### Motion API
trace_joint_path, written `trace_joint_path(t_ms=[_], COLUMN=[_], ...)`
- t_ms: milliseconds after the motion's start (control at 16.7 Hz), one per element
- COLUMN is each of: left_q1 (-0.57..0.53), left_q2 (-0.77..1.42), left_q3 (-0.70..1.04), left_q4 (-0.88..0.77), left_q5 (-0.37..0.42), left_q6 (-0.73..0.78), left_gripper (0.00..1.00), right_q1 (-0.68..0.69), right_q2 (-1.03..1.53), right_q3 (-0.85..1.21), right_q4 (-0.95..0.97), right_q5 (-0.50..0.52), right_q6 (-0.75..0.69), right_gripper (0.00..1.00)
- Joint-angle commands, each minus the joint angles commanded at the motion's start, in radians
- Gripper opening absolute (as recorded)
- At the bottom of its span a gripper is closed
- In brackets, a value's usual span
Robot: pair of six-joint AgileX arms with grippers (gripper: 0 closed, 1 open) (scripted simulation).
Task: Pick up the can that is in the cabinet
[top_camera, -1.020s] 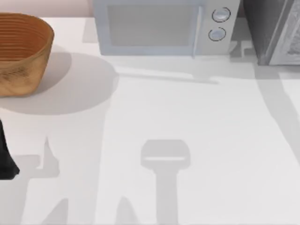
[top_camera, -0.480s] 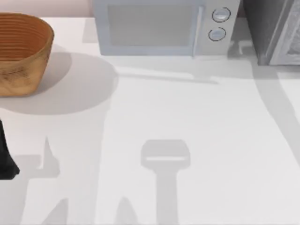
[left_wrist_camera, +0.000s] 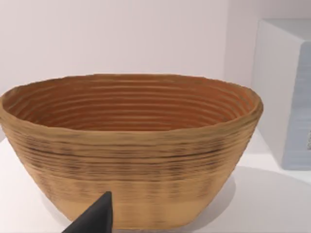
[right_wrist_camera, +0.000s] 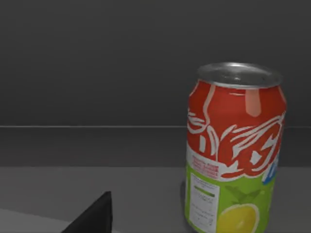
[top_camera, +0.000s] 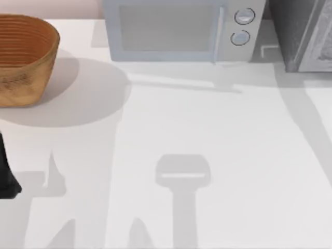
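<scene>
- Red-and-green can (right_wrist_camera: 234,150) stands upright on the dark floor inside the cabinet (top_camera: 301,33), at the table's (top_camera: 207,135) far right.
- Right gripper faces the can; jaw state cannot be told.
- Left arm (top_camera: 6,171) parked at the left edge, near the basket (top_camera: 23,57).

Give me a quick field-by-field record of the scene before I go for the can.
can: upright on the dark floor inside the cabinet, silvery top, red upper side, green lower side with a yellow fruit
cabinet: dark grey unit at the table's far right, door panel speckled grey
right gripper: dark fingertip inside the cabinet, beside the can, not touching it
left arm: parked at the table's left edge, facing the basket
microwave: far middle, door shut
grasp: not yet made
</scene>
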Motion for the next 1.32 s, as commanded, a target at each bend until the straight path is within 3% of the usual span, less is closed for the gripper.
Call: trace_joint_path(t_ms=[480, 780, 1320], left_q1=[0.000, 0.000, 0.000], left_q2=[0.000, 0.000, 0.000], left_q3=[0.000, 0.000, 0.000], left_q4=[0.000, 0.000, 0.000], left_q5=[0.000, 0.000, 0.000], left_q6=[0.000, 0.000, 0.000], left_gripper=[1.00, 1.00, 1.00], right_q1=[-0.035, -0.037, -0.037], right_q2=[0.202, 0.215, 0.215], right_q3=[0.179, 0.191, 0.191], right_q4=[0.020, 0.022, 0.022], right_q5=[-0.034, -0.037, -0.037], right_q6=[0.000, 0.000, 0.000], right_gripper=[1.00, 1.00, 0.32])
